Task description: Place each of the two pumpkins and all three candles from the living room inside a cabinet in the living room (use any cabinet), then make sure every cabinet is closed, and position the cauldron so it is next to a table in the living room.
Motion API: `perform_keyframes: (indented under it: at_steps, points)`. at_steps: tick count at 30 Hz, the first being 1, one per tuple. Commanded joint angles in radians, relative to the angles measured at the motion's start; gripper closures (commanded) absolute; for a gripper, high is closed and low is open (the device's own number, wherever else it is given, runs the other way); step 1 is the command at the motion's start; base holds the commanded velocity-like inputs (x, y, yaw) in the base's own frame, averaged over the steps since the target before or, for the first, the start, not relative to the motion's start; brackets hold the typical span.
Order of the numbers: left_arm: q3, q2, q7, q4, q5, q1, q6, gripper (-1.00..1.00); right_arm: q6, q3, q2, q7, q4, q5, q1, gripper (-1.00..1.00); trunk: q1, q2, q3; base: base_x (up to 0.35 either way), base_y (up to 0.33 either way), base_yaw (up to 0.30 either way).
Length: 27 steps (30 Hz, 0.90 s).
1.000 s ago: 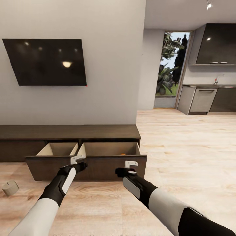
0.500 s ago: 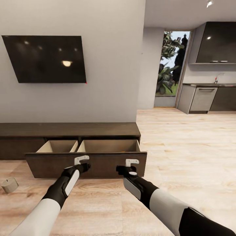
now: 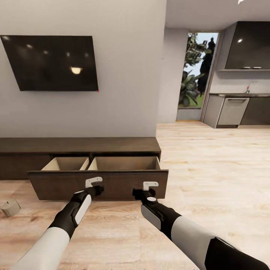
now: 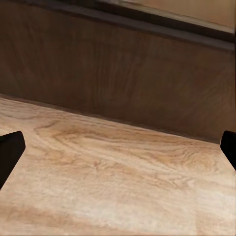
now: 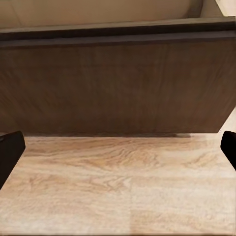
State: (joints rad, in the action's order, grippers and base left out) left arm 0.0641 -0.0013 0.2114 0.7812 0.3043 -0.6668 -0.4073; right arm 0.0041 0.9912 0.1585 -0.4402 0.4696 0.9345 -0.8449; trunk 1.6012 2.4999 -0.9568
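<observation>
Against wall, dark brown cabinet [image 3: 80, 146], drawer [image 3: 98, 183] open

Dark brown cabinet [image 3: 78, 144], beige-grey candle [image 3: 10, 207]

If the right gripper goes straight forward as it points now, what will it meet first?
Most likely the dark wood front of the open drawer: the right gripper, open and empty, points at it, with bare floor below; the gap is unclear.

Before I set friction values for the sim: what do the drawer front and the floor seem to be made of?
The drawer front looks like dark brown wood or veneer, matte, with faint up-and-down grain in both wrist views. The floor looks like pale wood planks or laminate, with visible grain, plank seams and a slight sheen.
</observation>
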Motion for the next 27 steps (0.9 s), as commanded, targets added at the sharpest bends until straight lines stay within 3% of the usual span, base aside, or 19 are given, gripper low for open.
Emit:
perform_keyframes:
  at_steps: [1, 27]
  points:
    - [0.01, 0.0, 0.009, -0.003, 0.013, 0.0, 0.013, -1.0, 0.0, 0.009, -0.001, -0.008, 0.001, 0.006, -0.002, -1.0, 0.0, 0.001, -0.005, 0.0, 0.0, 0.0]
    - [0.023, 0.003, 0.009, -0.036, 0.009, 0.0, 0.036, -1.0, -0.063, 0.021, 0.0, -0.008, -0.002, 0.007, -0.001, -1.0, 0.012, 0.007, -0.106, 0.0, 0.0, 0.0]
